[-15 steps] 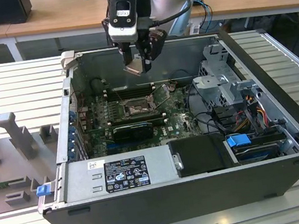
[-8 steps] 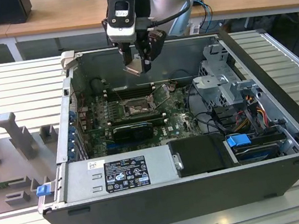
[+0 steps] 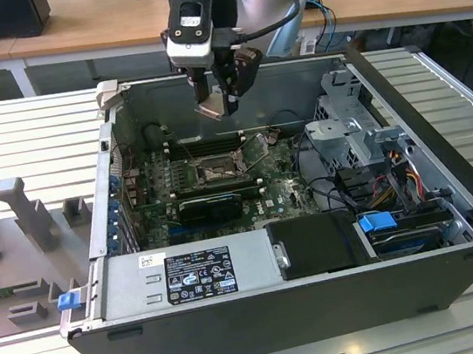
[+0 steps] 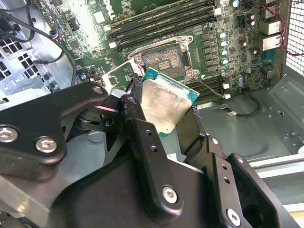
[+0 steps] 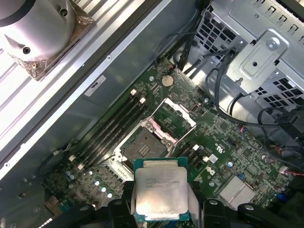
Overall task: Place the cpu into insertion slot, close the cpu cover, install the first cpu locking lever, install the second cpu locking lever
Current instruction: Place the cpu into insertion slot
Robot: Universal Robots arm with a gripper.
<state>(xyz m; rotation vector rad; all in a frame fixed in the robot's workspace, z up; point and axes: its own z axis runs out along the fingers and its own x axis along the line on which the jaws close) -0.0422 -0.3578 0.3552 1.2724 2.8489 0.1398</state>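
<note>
My gripper [image 3: 217,100] hangs above the open computer case, shut on the cpu [image 3: 214,107], a pale silver square chip with a green edge. In both wrist views the cpu [image 4: 166,102] [image 5: 160,190] sits between the black fingers [image 4: 135,109], held by two opposite edges. Below it on the green motherboard lies the insertion slot [image 3: 216,170] [image 4: 164,58] [image 5: 142,147], its contact field bare. The cpu cover [image 3: 255,149] [image 4: 116,73] [image 5: 175,116] stands swung open beside the slot. A thin locking lever [image 4: 209,88] runs along one side of the slot. The cpu hovers apart from the slot.
Long black memory slots [image 5: 118,126] run beside the socket. A metal drive cage [image 3: 359,138] and cables [image 3: 326,186] fill the case at the exterior view's right. The power supply [image 3: 197,275] lies at the front. The case walls [image 3: 109,177] surround the board. Grey fixtures [image 3: 22,220] stand on the table.
</note>
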